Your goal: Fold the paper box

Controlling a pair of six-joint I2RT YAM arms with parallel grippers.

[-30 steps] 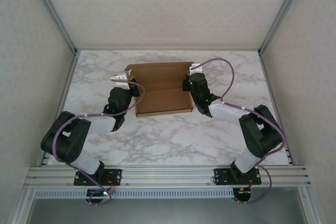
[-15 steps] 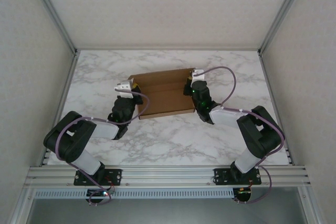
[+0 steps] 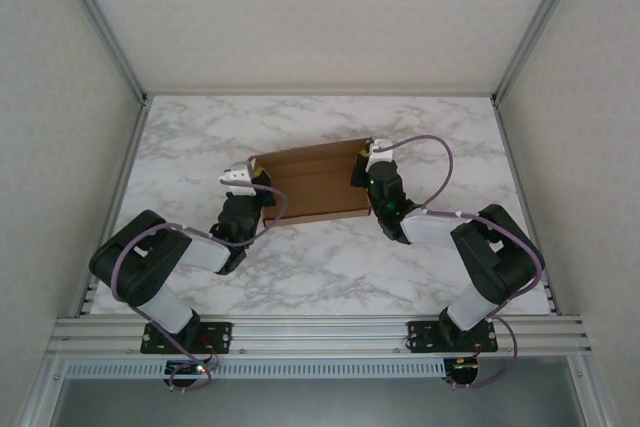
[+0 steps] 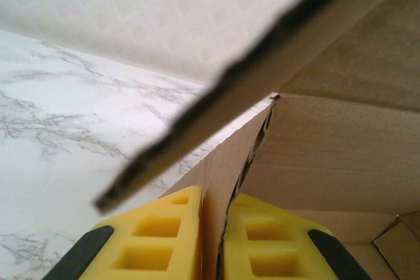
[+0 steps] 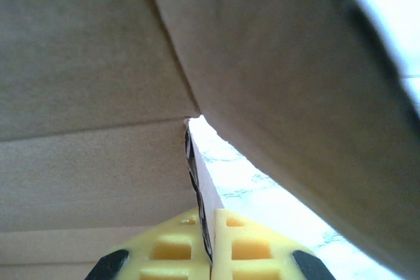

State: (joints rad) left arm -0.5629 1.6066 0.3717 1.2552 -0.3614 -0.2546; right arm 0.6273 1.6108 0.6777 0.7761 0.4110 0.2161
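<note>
The paper box (image 3: 315,185) lay open on the marble worktop (image 3: 330,267), in the middle between the two arms and slightly skewed. The left gripper (image 3: 250,175) was at the box's left end. In the left wrist view, its yellow fingers (image 4: 161,244) stood part open around the thin cardboard side wall. The right gripper (image 3: 366,158) was at the right end, its fingers (image 5: 252,254) clenched on the opposite side wall beneath a leaning flap.

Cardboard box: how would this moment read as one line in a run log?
box: partly folded, open | left tool: part open around its left wall | right tool: shut on its right wall | step: folding unfinished
</note>
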